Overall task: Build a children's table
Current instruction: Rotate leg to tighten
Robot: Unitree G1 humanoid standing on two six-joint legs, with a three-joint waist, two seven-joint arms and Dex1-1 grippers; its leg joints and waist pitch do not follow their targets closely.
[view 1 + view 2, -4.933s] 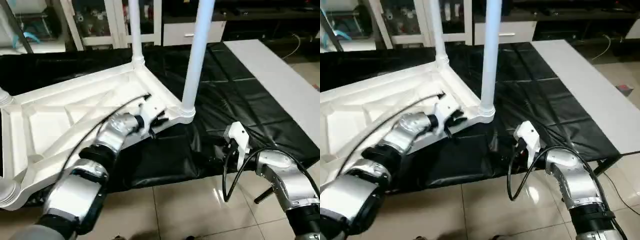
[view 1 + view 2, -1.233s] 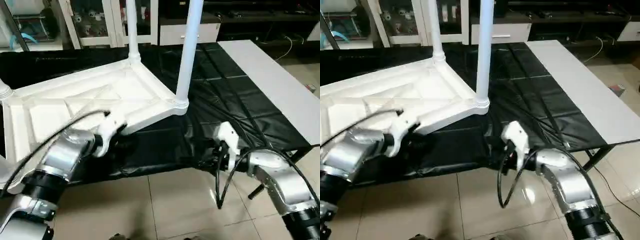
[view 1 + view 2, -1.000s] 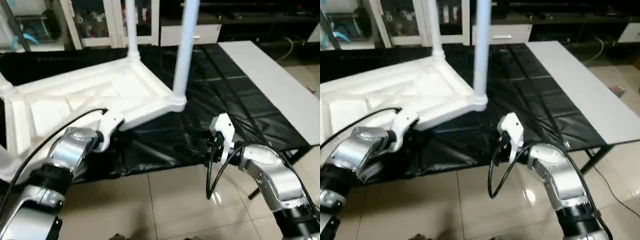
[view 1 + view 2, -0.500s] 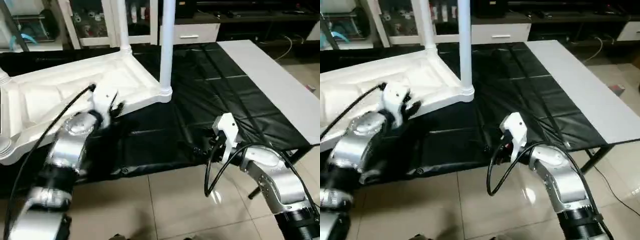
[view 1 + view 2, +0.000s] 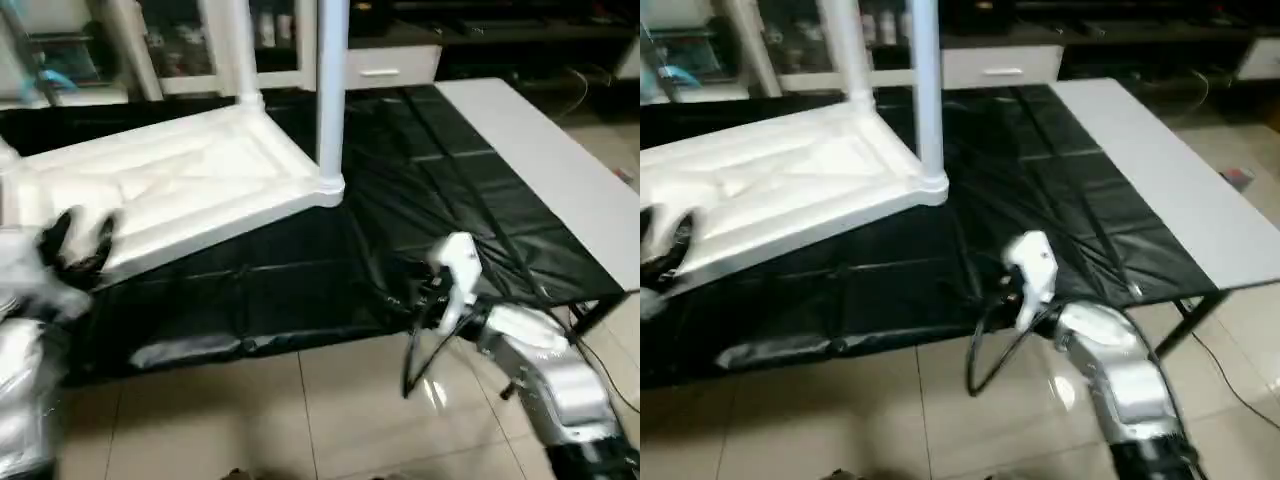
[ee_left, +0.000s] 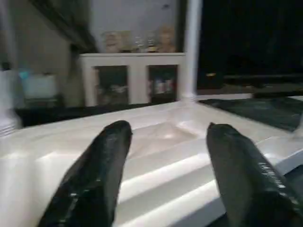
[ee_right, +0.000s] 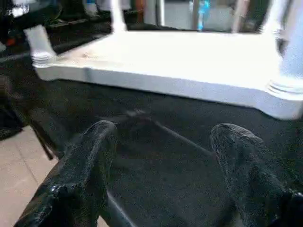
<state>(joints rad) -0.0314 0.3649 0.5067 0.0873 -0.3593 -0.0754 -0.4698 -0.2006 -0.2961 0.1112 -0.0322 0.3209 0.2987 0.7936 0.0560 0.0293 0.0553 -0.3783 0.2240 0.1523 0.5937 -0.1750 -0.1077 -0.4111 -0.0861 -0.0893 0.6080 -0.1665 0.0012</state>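
Table top (image 5: pixel 190 190): you see it upside down on the black cover (image 5: pixel 430 200), ribbed underside up, its near long edge close to the cover's front edge.
Legs: four white legs stand upright in the corner sockets, among them the near leg (image 5: pixel 331 90) at the right front corner and the far leg (image 5: pixel 243 50) behind it.
Left gripper (image 5: pixel 75 245): at the far left, above the top, by its near edge; your fingers (image 6: pixel 94 175) stand spread apart with nothing between them.
Right gripper (image 7: pixel 161 175): at the cover's front edge, right of the top and apart from it; fingers (image 7: pixel 78 175) wide apart, empty.
Open room: bare black cover lies right of the near leg, up to the grey board (image 5: pixel 560 170); tiled floor (image 5: pixel 330 420) lies open in front.
Writing: you cannot read any on these parts.
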